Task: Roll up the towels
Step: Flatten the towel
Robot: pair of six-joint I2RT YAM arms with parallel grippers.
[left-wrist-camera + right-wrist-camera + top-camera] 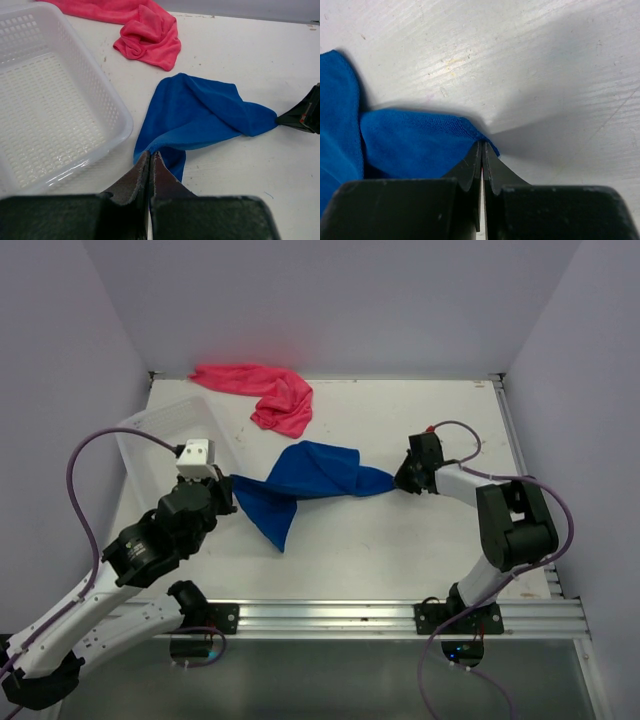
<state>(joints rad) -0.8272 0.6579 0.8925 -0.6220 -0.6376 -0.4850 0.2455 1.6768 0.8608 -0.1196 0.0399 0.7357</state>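
Spreading step. The blue towel [310, 480] lies bunched at frame centre, one corner pinched by the left gripper [151, 156] and the opposite corner by the right gripper [482, 146]. The next move likely calls for opening the right gripper to let go of its corner. The pink towel [262, 392] lies crumpled at upper left.

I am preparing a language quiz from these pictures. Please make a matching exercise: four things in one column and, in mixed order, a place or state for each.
1. blue towel
2. pink towel
3. white basket
4. right gripper

A. crumpled at the far edge of the table
B. shut on a cloth corner
C. plastic, at the left edge
D. pulled out from two ends, mid-table

Pairs: 1-D, 2-A, 3-C, 4-B
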